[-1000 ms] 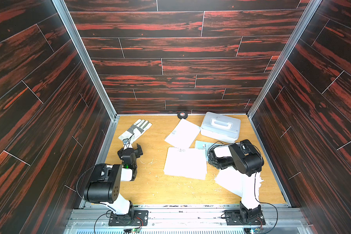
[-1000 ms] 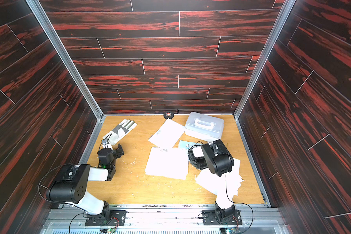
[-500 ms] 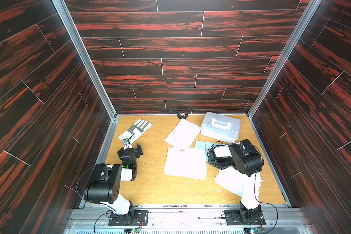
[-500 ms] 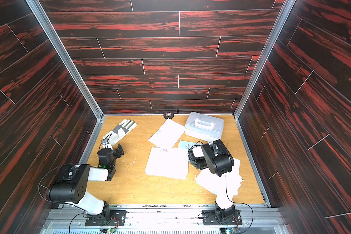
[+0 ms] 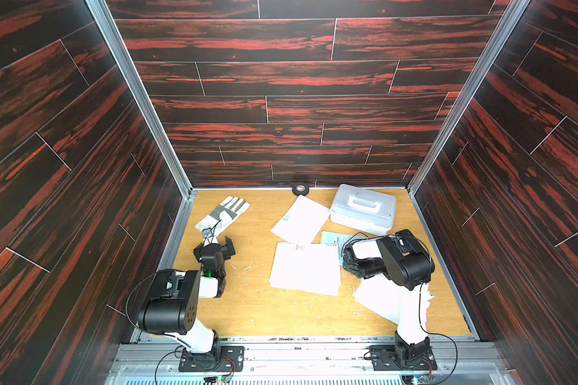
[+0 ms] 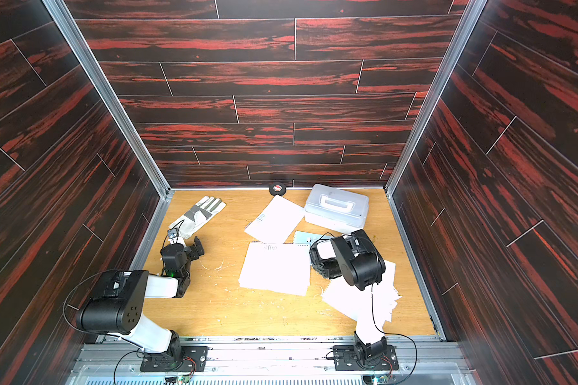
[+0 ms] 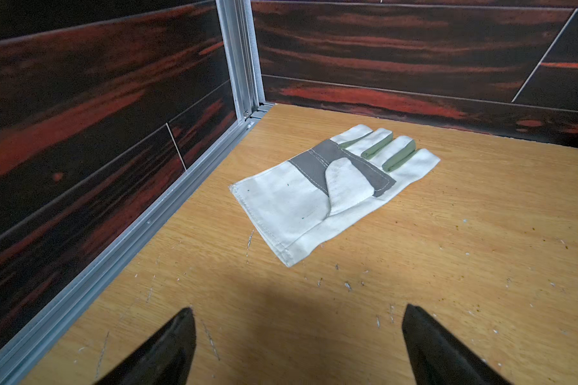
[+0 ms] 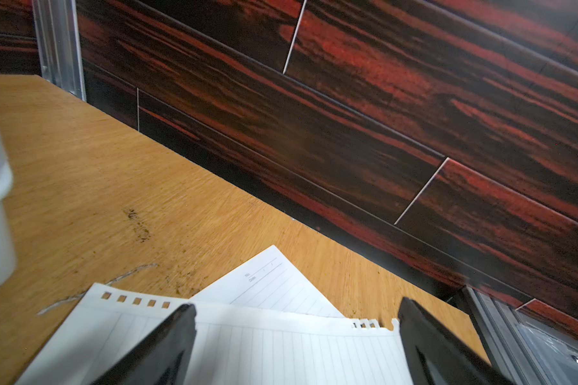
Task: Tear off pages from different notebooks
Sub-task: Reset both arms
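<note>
Nothing moved; only right wrist shows punched pages (image 8: 264,346).

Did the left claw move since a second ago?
No. The left claw is where it was, the same short way from the glove.

Non-notebook clutter on the wooden tabletop (image 5: 254,310)
A white-and-grey work glove (image 5: 222,213) lies flat at the far left, close to the side wall. A translucent white plastic box (image 5: 364,208) with a handle sits far right, and a small black tape roll (image 5: 300,189) is against the back wall between them. Tiny white shreds (image 5: 249,265) are scattered mid-table.
</note>
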`<state>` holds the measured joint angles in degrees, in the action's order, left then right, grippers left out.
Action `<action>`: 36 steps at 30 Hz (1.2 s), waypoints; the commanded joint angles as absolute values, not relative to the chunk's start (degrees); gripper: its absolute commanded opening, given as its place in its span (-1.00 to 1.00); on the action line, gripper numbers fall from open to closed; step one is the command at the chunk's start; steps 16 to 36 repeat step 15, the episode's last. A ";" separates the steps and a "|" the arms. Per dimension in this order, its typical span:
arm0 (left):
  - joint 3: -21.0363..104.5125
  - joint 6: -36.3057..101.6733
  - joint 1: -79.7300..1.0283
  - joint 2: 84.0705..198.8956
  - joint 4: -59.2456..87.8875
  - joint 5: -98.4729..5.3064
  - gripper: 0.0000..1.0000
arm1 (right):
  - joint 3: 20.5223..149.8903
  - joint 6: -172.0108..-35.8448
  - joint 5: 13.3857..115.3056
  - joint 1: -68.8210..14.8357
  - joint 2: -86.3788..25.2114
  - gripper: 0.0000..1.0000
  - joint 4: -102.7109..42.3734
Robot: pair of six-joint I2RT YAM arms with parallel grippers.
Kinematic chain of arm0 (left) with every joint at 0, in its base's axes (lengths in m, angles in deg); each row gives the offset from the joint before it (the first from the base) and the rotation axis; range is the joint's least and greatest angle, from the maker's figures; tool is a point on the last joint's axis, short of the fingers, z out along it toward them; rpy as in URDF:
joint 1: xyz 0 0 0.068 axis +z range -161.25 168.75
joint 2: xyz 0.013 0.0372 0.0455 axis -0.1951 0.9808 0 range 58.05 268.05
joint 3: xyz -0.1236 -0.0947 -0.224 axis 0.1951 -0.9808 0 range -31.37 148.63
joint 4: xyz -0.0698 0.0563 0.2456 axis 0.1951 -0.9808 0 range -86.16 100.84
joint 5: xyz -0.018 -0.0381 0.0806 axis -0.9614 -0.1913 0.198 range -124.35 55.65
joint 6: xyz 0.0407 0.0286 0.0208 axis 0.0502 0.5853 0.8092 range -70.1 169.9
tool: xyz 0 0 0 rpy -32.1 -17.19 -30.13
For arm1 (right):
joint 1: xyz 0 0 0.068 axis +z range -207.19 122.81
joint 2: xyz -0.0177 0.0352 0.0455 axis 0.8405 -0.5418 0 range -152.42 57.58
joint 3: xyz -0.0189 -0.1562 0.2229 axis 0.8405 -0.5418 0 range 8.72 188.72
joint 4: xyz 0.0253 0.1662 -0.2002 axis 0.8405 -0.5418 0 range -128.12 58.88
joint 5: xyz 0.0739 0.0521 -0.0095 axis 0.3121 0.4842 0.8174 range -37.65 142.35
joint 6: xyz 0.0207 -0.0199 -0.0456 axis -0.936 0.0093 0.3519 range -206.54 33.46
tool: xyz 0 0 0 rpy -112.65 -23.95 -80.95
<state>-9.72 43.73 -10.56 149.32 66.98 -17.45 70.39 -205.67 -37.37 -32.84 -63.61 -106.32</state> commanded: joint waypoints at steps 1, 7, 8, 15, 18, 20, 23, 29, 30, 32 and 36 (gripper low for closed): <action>-9.05 44.23 -10.37 148.97 67.40 -17.65 1.00 | 70.94 -220.58 -50.92 -33.05 -64.09 0.97 -107.85; -9.00 44.20 -10.33 149.10 67.35 -17.66 1.00 | 70.94 -220.58 -50.92 -33.03 -64.08 0.97 -107.83; -8.89 44.15 -10.33 149.13 67.07 -17.79 1.00 | 70.94 -220.58 -50.92 -33.08 -64.06 0.97 -107.85; -8.87 44.06 -10.29 148.95 66.97 -18.01 1.00 | 70.95 -220.58 -50.92 -33.06 -64.06 0.97 -107.85; -8.87 44.06 -10.29 148.95 66.97 -18.01 1.00 | 70.95 -220.58 -50.92 -33.06 -64.06 0.97 -107.85; -8.87 44.06 -10.29 148.95 66.97 -18.01 1.00 | 70.95 -220.58 -50.92 -33.06 -64.06 0.97 -107.85; -8.87 44.06 -10.29 148.95 66.97 -18.01 1.00 | 70.95 -220.58 -50.92 -33.06 -64.06 0.97 -107.85; -8.87 44.06 -10.29 148.95 66.97 -18.01 1.00 | 70.95 -220.58 -50.92 -33.06 -64.06 0.97 -107.85; -8.87 44.06 -10.29 148.95 66.97 -18.01 1.00 | 70.95 -220.58 -50.92 -33.06 -64.06 0.97 -107.85; -8.87 44.06 -10.29 148.95 66.97 -18.01 1.00 | 70.95 -220.58 -50.92 -33.06 -64.06 0.97 -107.85; -8.87 44.06 -10.29 148.95 66.97 -18.01 1.00 | 70.95 -220.58 -50.92 -33.06 -64.06 0.97 -107.85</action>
